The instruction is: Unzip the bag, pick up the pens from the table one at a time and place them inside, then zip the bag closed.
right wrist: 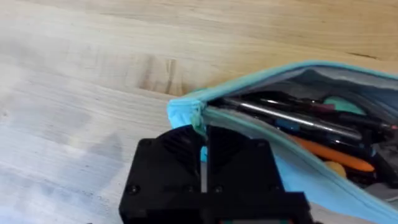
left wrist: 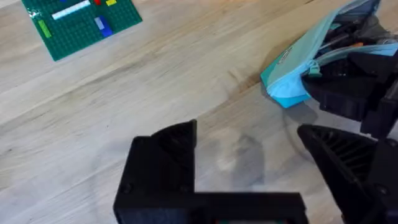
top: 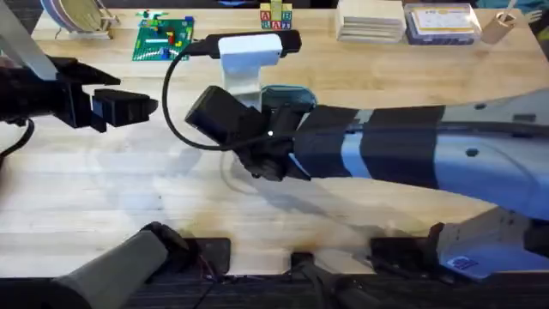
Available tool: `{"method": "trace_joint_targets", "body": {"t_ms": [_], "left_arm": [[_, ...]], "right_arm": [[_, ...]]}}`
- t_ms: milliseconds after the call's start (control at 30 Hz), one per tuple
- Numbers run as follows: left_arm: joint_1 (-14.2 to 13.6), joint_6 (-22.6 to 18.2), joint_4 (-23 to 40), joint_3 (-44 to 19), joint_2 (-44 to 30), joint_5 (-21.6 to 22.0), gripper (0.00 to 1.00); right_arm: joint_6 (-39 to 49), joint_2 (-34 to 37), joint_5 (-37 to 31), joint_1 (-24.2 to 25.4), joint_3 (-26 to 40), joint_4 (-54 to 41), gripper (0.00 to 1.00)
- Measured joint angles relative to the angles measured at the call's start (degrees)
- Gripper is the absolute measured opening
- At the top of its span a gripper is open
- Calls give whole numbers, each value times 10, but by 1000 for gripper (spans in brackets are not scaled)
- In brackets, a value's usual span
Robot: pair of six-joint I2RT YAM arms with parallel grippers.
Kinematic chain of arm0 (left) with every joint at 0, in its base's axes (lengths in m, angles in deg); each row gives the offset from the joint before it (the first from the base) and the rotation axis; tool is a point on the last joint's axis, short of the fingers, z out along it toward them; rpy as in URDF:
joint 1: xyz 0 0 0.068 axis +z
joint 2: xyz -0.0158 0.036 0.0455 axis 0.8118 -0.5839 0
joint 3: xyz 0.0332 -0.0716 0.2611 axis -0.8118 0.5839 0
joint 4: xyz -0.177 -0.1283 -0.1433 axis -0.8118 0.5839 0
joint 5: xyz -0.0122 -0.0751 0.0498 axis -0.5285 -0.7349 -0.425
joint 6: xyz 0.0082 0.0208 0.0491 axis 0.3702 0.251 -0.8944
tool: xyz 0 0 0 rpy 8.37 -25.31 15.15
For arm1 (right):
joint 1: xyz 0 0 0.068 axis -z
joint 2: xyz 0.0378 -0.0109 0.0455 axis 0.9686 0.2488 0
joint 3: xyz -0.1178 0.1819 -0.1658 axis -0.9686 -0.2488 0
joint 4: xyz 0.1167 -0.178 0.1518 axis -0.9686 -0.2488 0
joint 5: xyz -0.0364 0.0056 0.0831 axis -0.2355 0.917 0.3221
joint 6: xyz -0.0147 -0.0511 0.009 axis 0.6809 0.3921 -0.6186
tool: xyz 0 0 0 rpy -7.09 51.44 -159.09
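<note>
The light blue bag (right wrist: 249,93) lies on the table (right wrist: 81,74) with its zipper open. An orange pen (right wrist: 329,155) and a dark pen (right wrist: 286,115) lie inside it. My right gripper (right wrist: 205,134) is at the bag's near end, shut on the small teal pull tab. From overhead the right arm reaches across the middle and its gripper (top: 262,154) covers most of the bag (top: 287,94). My left gripper (top: 137,107) hovers to the left, open and holding nothing. Its wrist view shows the bag (left wrist: 292,68) off past its fingers (left wrist: 165,162).
A green brick baseplate (top: 163,39) lies at the back left. The white camera mount with a black cable is part of my right arm. Boxes (top: 442,21) and toy blocks (top: 274,17) line the far edge.
</note>
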Motion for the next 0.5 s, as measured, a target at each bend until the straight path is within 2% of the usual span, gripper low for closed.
{"method": "trace_joint_targets", "body": {"t_ms": [100,500], "left_arm": [[0,0,0,0,0,0,993],[0,0,9,0,0,0,993]], "right_arm": [[0,0,0,0,0,-4,35],[21,0,0,0,0,-4,33]]}}
